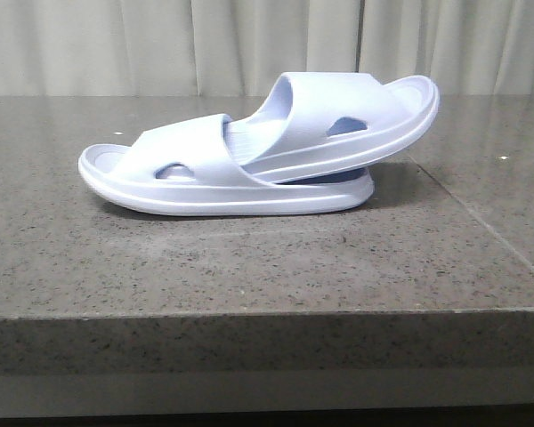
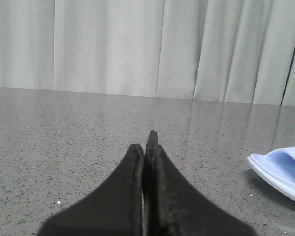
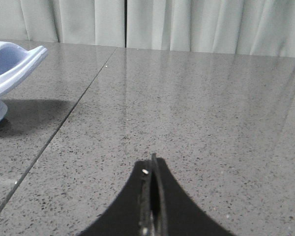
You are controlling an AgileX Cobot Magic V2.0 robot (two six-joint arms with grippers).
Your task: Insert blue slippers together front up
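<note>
Two pale lavender-blue slippers lie joined on the grey stone table. The lower slipper (image 1: 173, 169) lies flat on its sole. The upper slipper (image 1: 347, 116) is pushed under the lower one's strap and rests tilted, its free end raised to the right. The grippers do not show in the front view. In the left wrist view my left gripper (image 2: 146, 142) is shut and empty, with the end of the lower slipper (image 2: 280, 169) off to one side. In the right wrist view my right gripper (image 3: 151, 164) is shut and empty, with the raised end of the upper slipper (image 3: 14, 61) at the picture's edge.
The speckled grey table (image 1: 249, 258) has a front edge near the camera and a seam (image 1: 481, 222) running back to front on the right. A pale curtain (image 1: 249, 44) hangs behind the table.
</note>
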